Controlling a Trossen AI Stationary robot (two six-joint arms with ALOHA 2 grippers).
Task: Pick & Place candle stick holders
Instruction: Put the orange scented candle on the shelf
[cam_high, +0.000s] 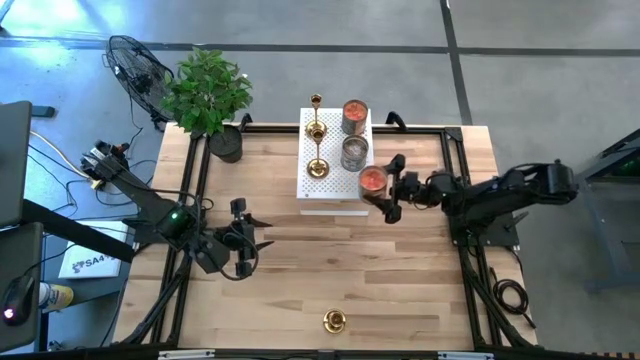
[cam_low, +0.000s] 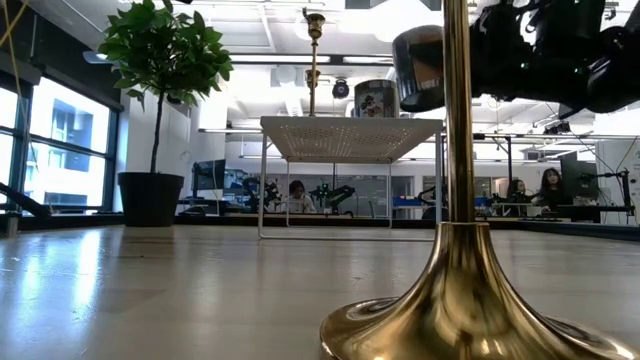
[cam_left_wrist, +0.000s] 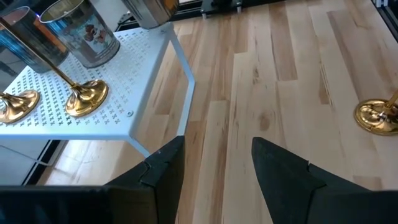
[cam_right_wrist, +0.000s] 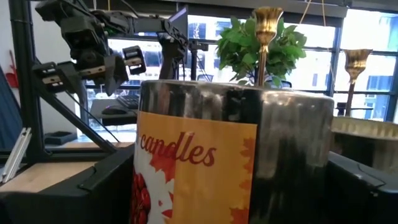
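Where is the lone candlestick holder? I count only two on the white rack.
In the high view the third candlestick holder stands alone on the wooden table near its front edge, apart from the white perforated rack.

Three shiny gold-brass candlestick holders, each with a round flared base, slim stem and small cup top, all upright.

Two stand on the white perforated shelf block (cam_high: 332, 180) at 12 o'clock on the wooden counter (cam_high: 300, 270), along its left edge: rear holder (cam_high: 316, 128) and front holder (cam_high: 318, 165), close together, apart from each other. In the left wrist view their bases sit side by side on the perforated top.

Third holder (cam_high: 334, 321) stands alone on the counter at 6 o'clock near the front edge, well apart from the other two.
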